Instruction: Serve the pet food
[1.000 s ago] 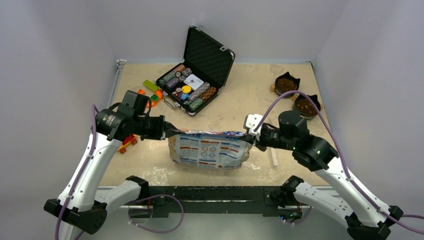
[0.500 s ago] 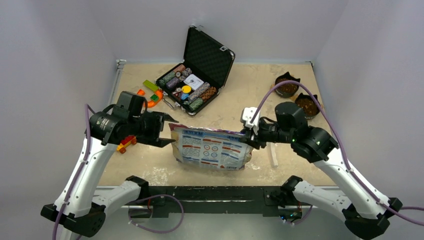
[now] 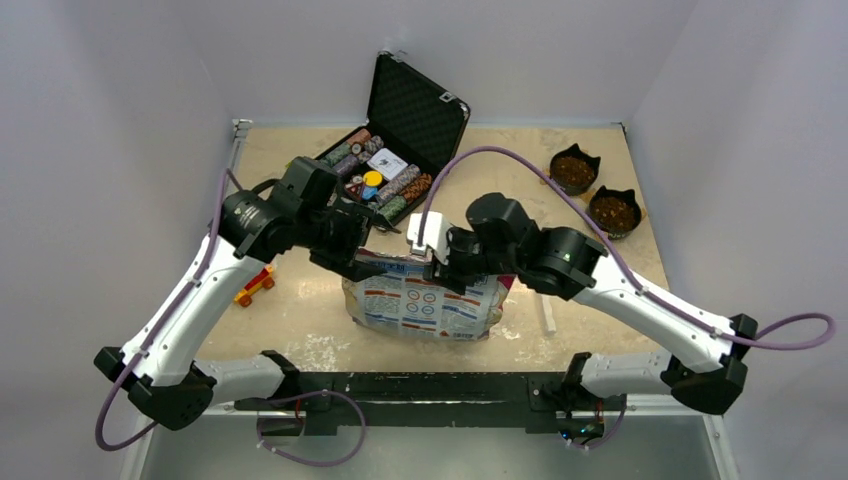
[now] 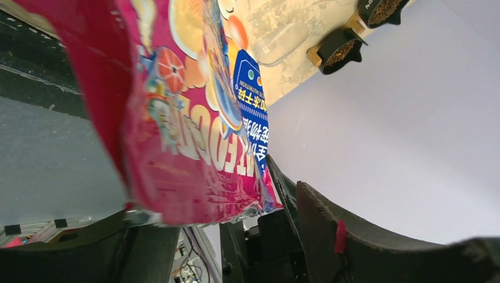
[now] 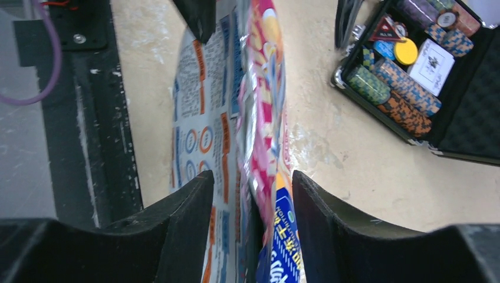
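While both tools sit at the bag's top edge, neither has it pinched. Far left on the tabletop (image 3: 500,190) lies a small toy car (image 3: 256,286), irrelevant here.

The left tool (image 3: 356,254) hangs at the top-left corner of the bag (image 3: 425,305). Its wrist view shows the fingers (image 4: 354,236) wide apart w/ the pink edge dangling in the gap, not squeezed. The bag stands near-centre on the tabletop, white/blue printed face toward the arm bases, top seam running left-right. An open chip case (image 3: 415,105) sits behind it.

The right tool (image 3: 441,268) straddles that seam approx mid-length. Its fingers (image 5: 177,230) are apart too, w/ the seam threaded between them, maybe brushing one pad; can't tell.

Pet food (image 3: 573,171): brown kibble shows in two cat-eared bowls (image 3: 592,215) at the far right, well apart from the bag. Any left inside the bag isn't visible.

Key relation: the bowls lie right of and beyond the bag, so the right arm is nearer them and the left arm is on the bag's other side.

Judgement: the bowls look filled, so serving seems about done. If more is needed, both tools must clamp the seam & carry the bag rightward and back. Risk: an unheld bag could slump.
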Robot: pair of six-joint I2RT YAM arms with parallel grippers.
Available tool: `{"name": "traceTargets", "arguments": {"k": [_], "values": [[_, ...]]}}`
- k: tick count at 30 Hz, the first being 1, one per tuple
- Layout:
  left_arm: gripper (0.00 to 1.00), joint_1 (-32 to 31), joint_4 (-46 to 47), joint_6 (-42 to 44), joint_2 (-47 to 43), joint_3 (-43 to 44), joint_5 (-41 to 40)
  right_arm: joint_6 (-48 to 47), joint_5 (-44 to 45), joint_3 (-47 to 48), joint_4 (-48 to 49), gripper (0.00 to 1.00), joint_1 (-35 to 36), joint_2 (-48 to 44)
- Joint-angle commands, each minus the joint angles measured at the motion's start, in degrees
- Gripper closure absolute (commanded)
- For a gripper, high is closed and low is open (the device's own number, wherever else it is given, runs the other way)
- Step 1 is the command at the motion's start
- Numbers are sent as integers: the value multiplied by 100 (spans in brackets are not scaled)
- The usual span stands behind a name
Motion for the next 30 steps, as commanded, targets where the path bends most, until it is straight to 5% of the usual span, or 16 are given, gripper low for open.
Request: {"name": "traceTargets", "arguments": {"k": [1,12,15,19,30], "values": [[31,-300,174,-111,214,255,-108,171,994,553,111,47,286,345],[47,-668,524,-646,173,-419,-197,81,1340,529,200,61,483,518],[66,-653,790,-760,152,-600,-265,-14,1515,442,208,70,517,518],[99,-374,978,-887,-190,-922,-299,-96,2013,12,107,100,519,242],[100,602,205,-770,-1236,-1562,-160,25,2341,-2353,-216,100,289,-2195]]}}
